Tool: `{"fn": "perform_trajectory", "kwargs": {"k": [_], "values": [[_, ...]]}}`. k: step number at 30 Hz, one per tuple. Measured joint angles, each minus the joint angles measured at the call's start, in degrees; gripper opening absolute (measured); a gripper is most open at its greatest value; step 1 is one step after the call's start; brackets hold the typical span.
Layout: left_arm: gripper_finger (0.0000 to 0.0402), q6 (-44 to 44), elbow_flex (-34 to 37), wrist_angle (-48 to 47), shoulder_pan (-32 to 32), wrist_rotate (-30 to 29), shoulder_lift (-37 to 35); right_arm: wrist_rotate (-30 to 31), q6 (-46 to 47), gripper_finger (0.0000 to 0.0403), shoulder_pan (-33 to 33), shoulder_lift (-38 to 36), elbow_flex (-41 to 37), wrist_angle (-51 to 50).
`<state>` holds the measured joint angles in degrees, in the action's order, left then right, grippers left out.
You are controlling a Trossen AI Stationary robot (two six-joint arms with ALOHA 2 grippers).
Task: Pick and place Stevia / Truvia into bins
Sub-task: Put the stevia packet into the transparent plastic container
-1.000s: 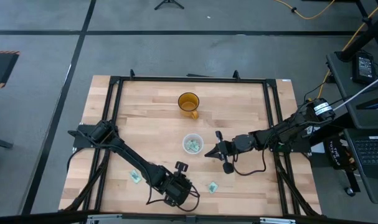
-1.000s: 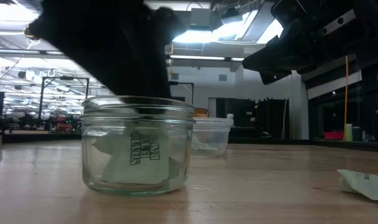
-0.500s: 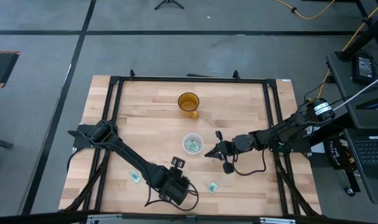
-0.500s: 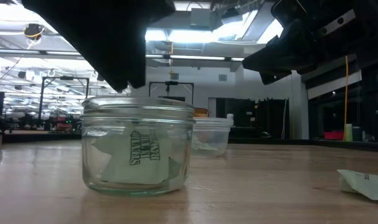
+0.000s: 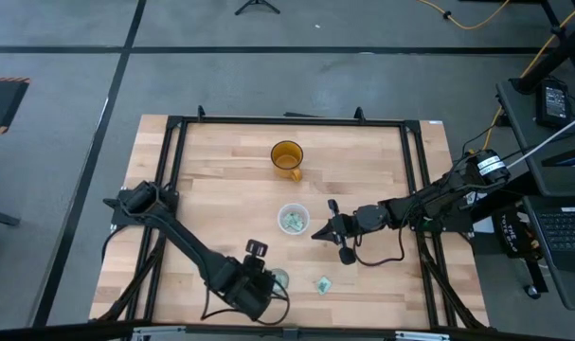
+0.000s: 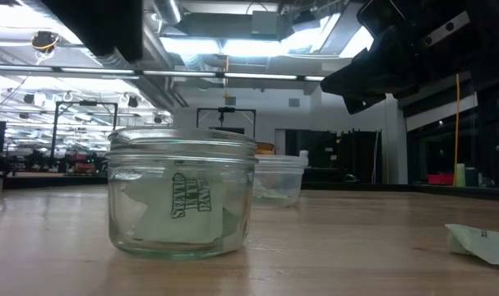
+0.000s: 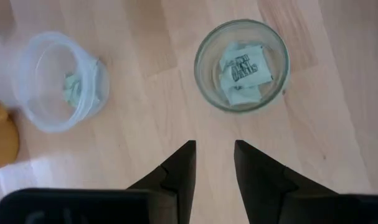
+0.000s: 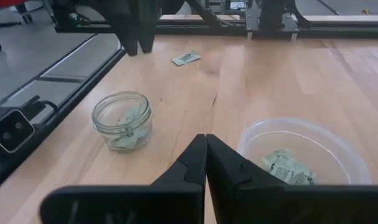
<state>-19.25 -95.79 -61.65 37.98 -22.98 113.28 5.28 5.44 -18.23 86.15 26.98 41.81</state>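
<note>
My left gripper (image 7: 212,163) hangs part-open and empty, the glass jar (image 7: 241,65) at its one o'clock holding sachets (image 7: 241,73). I'd swing over the loose sachet (image 5: 323,282), descending squarely.

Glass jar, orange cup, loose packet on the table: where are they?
Glass jar (image 7: 241,65), left wrist view, on the packets inside.
Orange cup (image 5: 287,157), high view, its inside.
Loose packet (image 5: 323,282), high view, its middle.

The orange cup (image 7: 0,135) is cut off by the left wrist view's edge — only a sliver shows. In the low view a sachet (image 6: 482,242) runs off the edge; its print is too small to read.
</note>
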Motion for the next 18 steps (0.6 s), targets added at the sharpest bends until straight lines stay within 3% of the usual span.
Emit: {"fn": "perform_trajectory", "kwargs": {"k": [7, 18], "values": [[0.0104, -14.88, 0.0, -5.58, 3.64, -0.3, -2.67, 0.02, 0.29, 0.0012, 0.0, 0.0, 0.0, -0.09], [0.0104, -52.95, 0.0, -13.25, 14.06, -0.37, -2.87, 0.02, 0.57, 0.0012, -0.01, 0.0, 0.0, -0.09]]}}
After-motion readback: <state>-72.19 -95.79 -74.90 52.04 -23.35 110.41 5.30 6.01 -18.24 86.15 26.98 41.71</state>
